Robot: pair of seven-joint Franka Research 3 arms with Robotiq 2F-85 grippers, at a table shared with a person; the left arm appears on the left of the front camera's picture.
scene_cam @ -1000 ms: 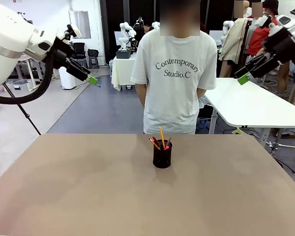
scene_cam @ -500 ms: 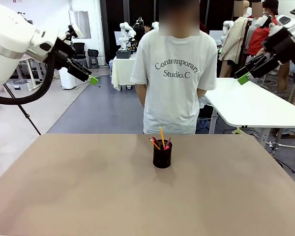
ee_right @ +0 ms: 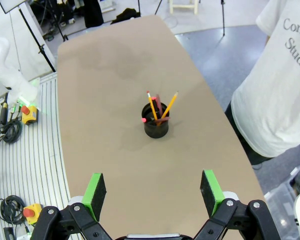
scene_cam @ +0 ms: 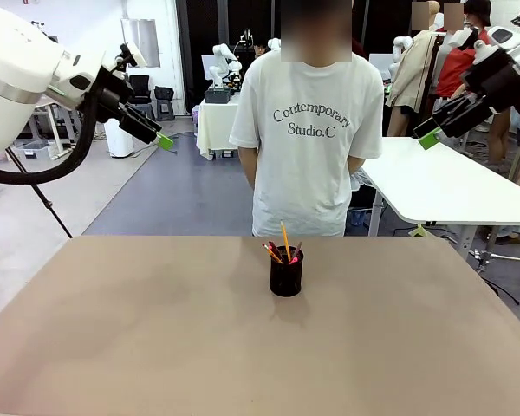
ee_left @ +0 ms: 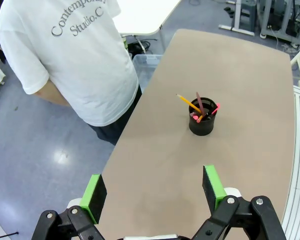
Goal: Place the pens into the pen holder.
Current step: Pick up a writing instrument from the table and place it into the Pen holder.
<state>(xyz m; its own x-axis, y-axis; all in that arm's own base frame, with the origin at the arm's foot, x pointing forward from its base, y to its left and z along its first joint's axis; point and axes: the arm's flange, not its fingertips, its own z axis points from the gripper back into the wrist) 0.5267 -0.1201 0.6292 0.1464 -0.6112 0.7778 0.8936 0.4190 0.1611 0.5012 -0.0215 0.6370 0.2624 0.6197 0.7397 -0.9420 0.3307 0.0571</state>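
stretching across the frame, a matte tan worktop (scene_cam: 156, 347) with rounded corners sits on a glossy grey floor in a busy lab, with a white table (scene_cam: 442, 186) behind to the right. a person in a white printed t-shirt (scene_cam: 308, 130) stands at the far edge, arms behind the back.

near the far middle of the worktop stands the pen holder (scene_cam: 286, 271), a small black mesh cylinder, upright, mouth up. the pens (scene_cam: 284, 243) stand inside it, slim sticks with their long axes near vertical, fanning outward from the rim: a yellow-orange one (ee_left: 188, 102) leans furthest, a dark red-brown one (ee_left: 199, 102) rises beside it, and pink-red tips (ee_left: 214, 108) show at the rim.

the left tool (scene_cam: 154, 135) hangs high above the worktop's left side, and in the left wrist view its green-padded fingers (ee_left: 96, 192) are spread wide with nothing between them. the right tool (scene_cam: 431, 134) hangs high at the right, its green pads (ee_right: 210, 190) equally wide apart and bare. both are well apart from the holder.
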